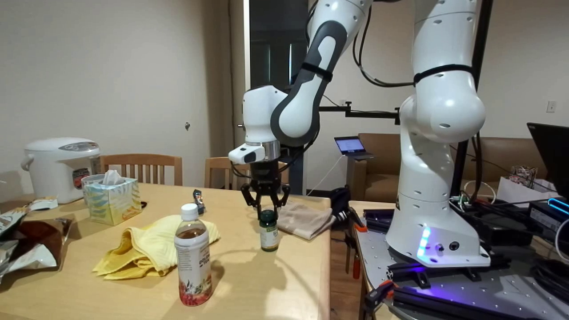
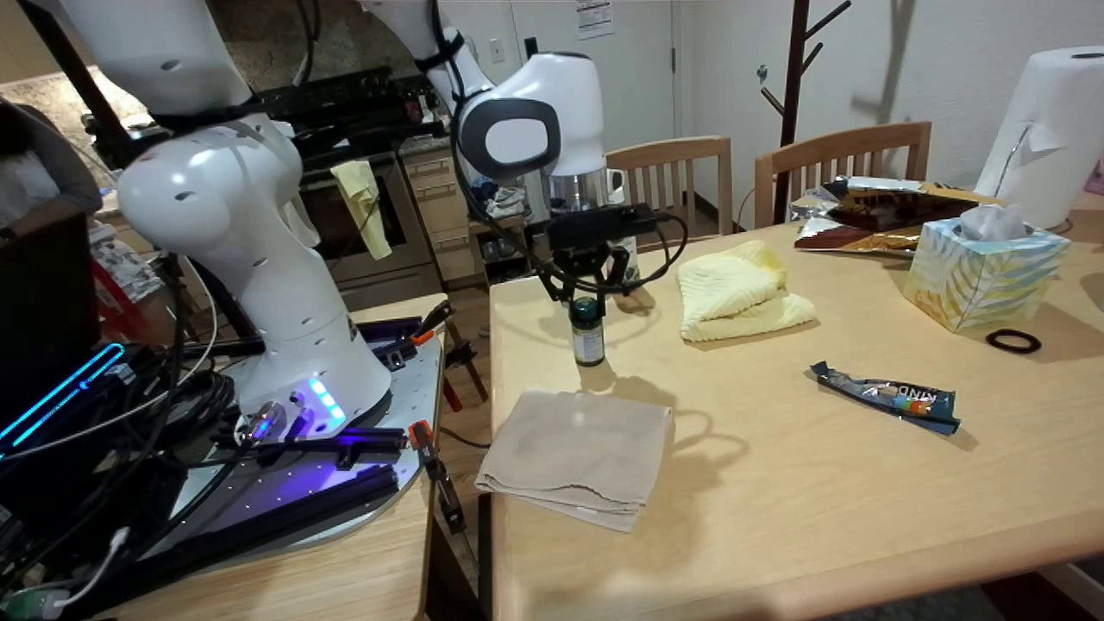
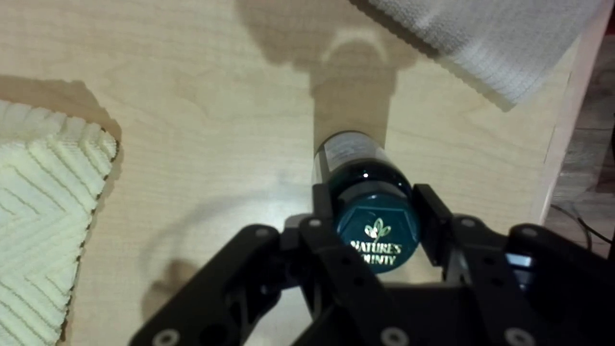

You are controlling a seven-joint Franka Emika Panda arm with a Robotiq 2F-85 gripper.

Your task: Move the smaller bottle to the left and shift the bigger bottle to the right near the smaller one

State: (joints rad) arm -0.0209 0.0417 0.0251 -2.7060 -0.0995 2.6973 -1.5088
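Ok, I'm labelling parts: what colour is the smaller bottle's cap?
The cap is dark bluish green, printed in a pale tone, best seen in the wrist view.

Gripper (image 1: 267,216) clasping short dark bottle (image 1: 269,236), tall bottle (image 1: 194,262) upright, yellow cloth (image 1: 153,246) behind it

Exterior views share the table (image 1: 240,235) from opposite sides, the wrist view close above.

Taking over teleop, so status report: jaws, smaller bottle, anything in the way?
Jaws closed on smaller bottle, at its cap. Smaller bottle upright. Possible obstacles: bigger bottle, yellow cloth; neither touching it.
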